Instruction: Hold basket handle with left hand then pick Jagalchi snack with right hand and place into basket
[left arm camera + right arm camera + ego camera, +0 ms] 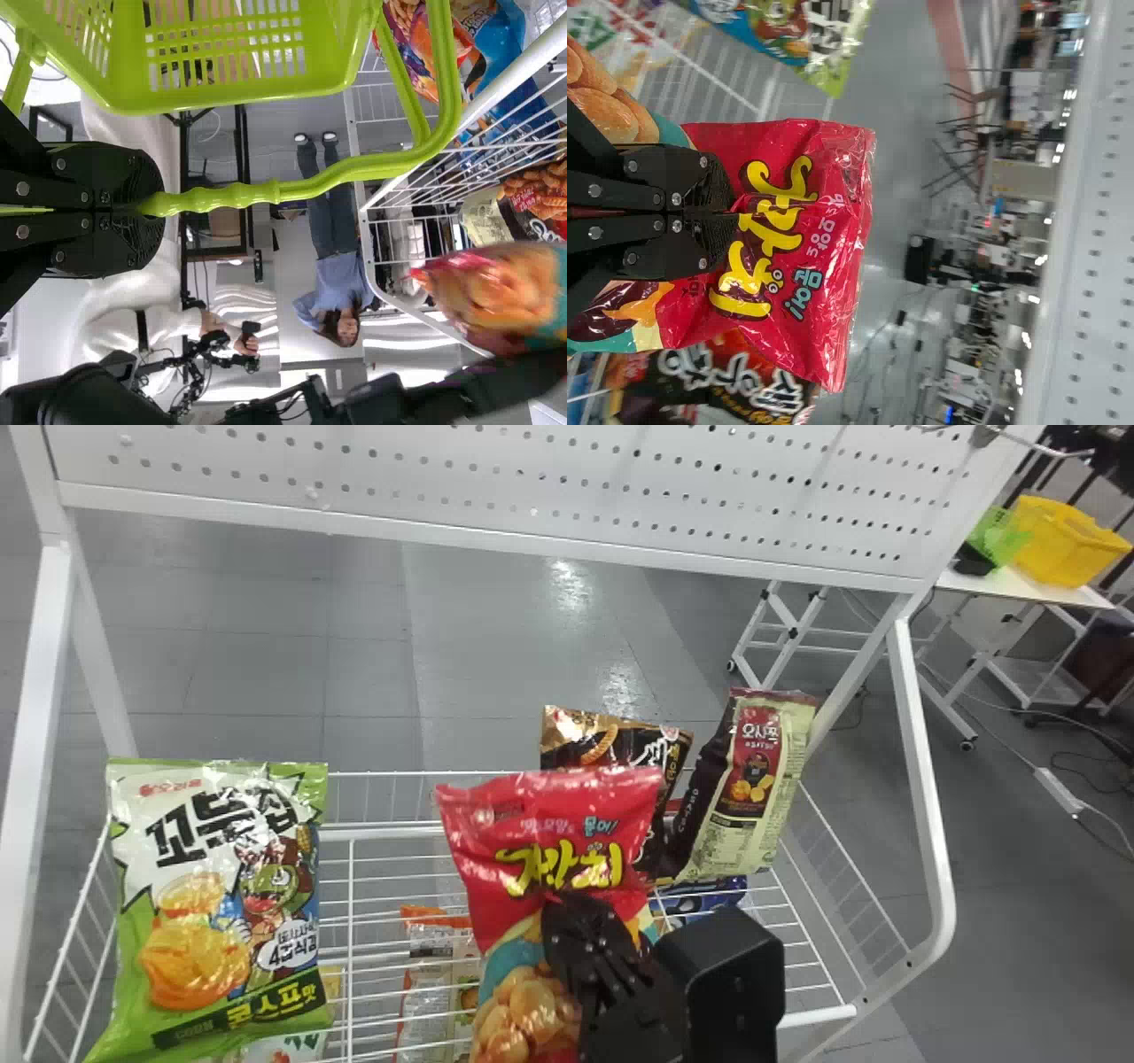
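Observation:
My right gripper (595, 943) is closed on the front of the red Jagalchi snack bag (567, 824), which hangs over the wire rack in the head view. In the right wrist view the right gripper (726, 212) pinches the film of the Jagalchi snack (780, 257) near its yellow lettering. The left wrist view has my left gripper (151, 208) shut on the handle (301, 188) of the green basket (221, 88). Beyond the handle, the blurred snack bag (496, 292) shows beside the right arm.
A green-and-white snack bag (221, 903) stands at the rack's left. Behind the red bag are a black bag (611, 740) and a brown-and-cream bag (753, 788). The rack's white side rail (926, 806) rises at the right, below a perforated panel (496, 478).

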